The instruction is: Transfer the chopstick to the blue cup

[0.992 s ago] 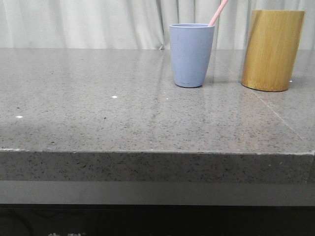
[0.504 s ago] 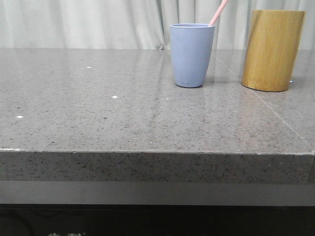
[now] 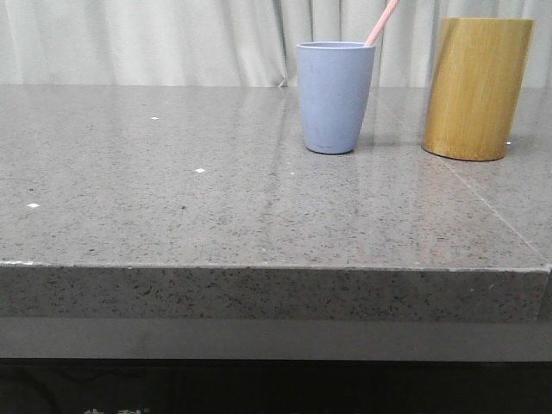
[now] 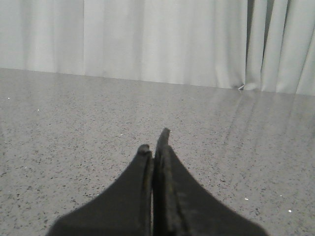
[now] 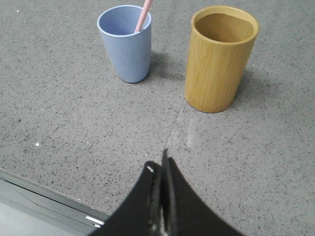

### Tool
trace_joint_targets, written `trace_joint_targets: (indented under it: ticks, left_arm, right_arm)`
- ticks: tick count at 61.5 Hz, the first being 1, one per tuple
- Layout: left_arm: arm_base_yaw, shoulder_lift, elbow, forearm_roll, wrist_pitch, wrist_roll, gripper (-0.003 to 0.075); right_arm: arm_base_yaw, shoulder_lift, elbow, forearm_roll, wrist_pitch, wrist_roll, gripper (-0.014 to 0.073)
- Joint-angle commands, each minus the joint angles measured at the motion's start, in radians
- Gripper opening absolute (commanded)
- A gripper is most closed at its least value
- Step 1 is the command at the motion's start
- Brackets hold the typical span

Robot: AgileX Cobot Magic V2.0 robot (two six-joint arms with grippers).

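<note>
Grey stone table carries the blue cup with the chopstick leaning inside, so both the left gripper and right gripper, fingers pressed together and empty, should just hold clear of the cup.

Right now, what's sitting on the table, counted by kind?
Blue cup: 1
Bamboo holder: 1, looks empty from the right wrist view
Chopstick: 1, pink, standing tilted inside the blue cup
Total: 3
</note>
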State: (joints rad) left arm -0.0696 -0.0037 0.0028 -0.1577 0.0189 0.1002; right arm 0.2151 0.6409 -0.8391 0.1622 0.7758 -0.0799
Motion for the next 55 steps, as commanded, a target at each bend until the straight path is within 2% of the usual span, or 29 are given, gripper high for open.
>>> trace_joint_targets:
  ticks: [1,23,33,55]
  left_arm:
    - [0.000,-0.026,0.013,-0.017,-0.088,-0.002,-0.0019]
    - [0.000,-0.025,0.013,-0.017,-0.081,-0.017,-0.0019]
    - [0.000,-0.025,0.013,0.102,-0.075,-0.132,-0.0019]
    - [-0.002,-0.025,0.013,0.095,-0.073,-0.134,-0.0019]
  right_arm:
    - [-0.001,0.003,-0.025,0.003,-0.069,-0.002,-0.0069]
    - [-0.001,0.003,-0.025,0.003,-0.069,-0.002,-0.0069]
    - [-0.001,0.003,-0.025,0.003,-0.069,-0.002,-0.0069]
    - [-0.001,0.003,-0.025,0.003,-0.069,-0.002,-0.0069]
